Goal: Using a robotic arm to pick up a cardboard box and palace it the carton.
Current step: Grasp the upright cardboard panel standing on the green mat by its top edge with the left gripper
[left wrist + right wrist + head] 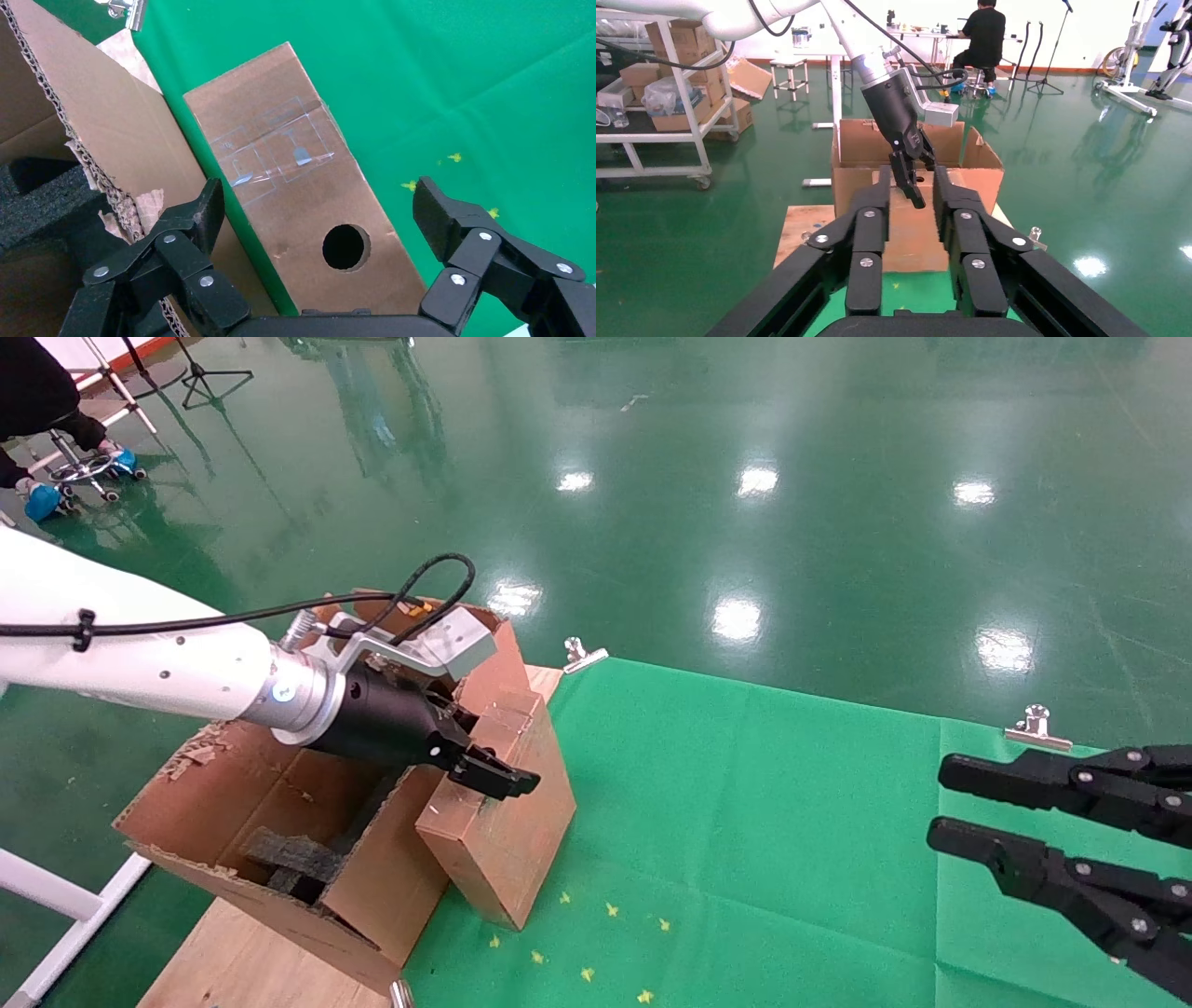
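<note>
While hovering: left gripper on robotic arm, jaws spread wide, nothing held
Box position: cardboard box on green cloth, standing just beside carton, not inside
Key relation: box directly under and between spread fingers; long axis running away from the wrist, fingers straddling the narrow width
Nearer arm: left, right at box
Right gripper: parked well apart, jaws parted, empty
Carton contents: dark foam

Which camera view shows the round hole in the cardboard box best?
The left wrist view: the hole faces the camera on the cardboard box, between the open left gripper fingers. In the head and right wrist views that gripper blocks it.
</note>
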